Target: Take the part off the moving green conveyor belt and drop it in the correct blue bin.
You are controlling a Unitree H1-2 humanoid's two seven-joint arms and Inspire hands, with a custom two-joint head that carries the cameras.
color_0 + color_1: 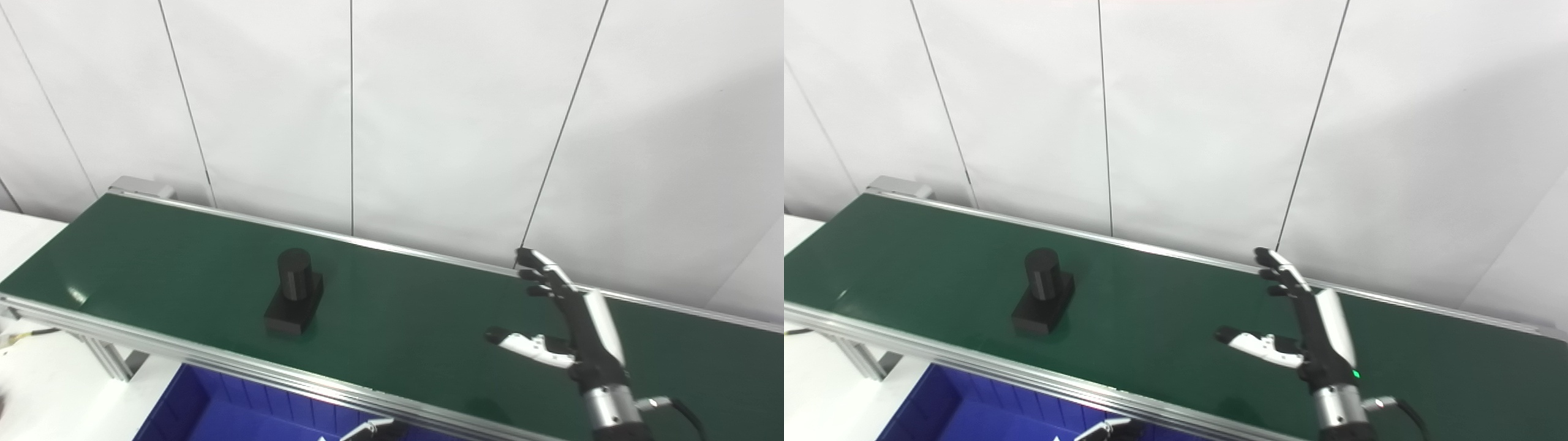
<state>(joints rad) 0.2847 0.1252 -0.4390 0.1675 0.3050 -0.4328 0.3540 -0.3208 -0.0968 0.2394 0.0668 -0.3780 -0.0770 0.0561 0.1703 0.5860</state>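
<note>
Hovering my right robot hand (pixel 569 324) lower right of frame, fingers spread wide, holding nothing; black part (pixel 294 299) is riding the green conveyor belt (pixel 398 318) centre-left; blue bin (pixel 208 410) is sitting below.

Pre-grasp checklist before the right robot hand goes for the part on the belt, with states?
1. Right robot hand open, holding nothing: ok, fingers extended and thumb spread.
2. Black part upright on the green conveyor belt: ok, cylinder standing on its block base.
3. Belt between robot hand and part free of other things: ok.
4. Robot hand lined up with the part: not ok, the part sits well to its left.
5. Blue bin in view below the belt's near rail: ok, though only partly visible; correct bin cannot tell.
6. Left robot hand state: cannot tell, only a sliver shows at the bottom edge.
</note>
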